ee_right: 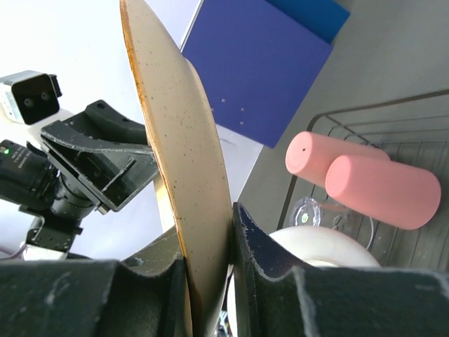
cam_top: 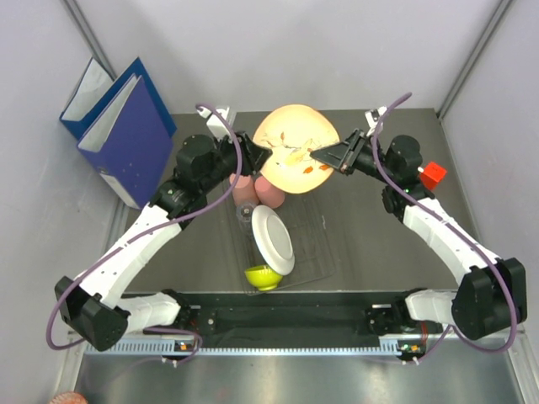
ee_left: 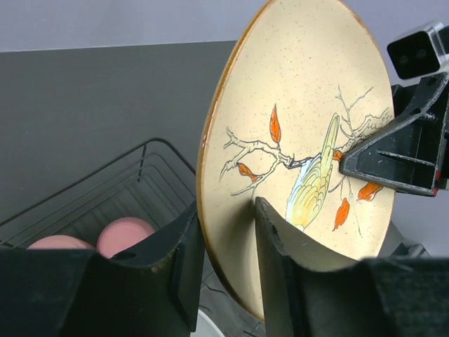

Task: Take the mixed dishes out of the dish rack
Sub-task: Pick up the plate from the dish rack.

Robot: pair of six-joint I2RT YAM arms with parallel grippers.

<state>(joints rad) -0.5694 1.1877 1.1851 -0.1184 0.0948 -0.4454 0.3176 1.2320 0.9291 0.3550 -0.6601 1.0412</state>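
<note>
The tan patterned plate (cam_top: 295, 147) hangs on edge above the far end of the dish rack (cam_top: 316, 252), held by my right gripper alone. My left gripper (ee_left: 228, 210) is part open around its left rim, one finger on the painted face and one behind. My right gripper (ee_right: 210, 217) is shut on the opposite rim (ee_right: 175, 140). In the rack lie two pink cups (ee_right: 382, 189), a clear glass (ee_right: 309, 210), a white plate (cam_top: 272, 240) standing on edge and a lime-yellow bowl (cam_top: 263, 276) at the near end.
A blue ring binder (cam_top: 126, 126) stands at the table's far left corner. A small red cube (cam_top: 433, 175) sits behind the right arm near the right wall. Grey walls close in on both sides.
</note>
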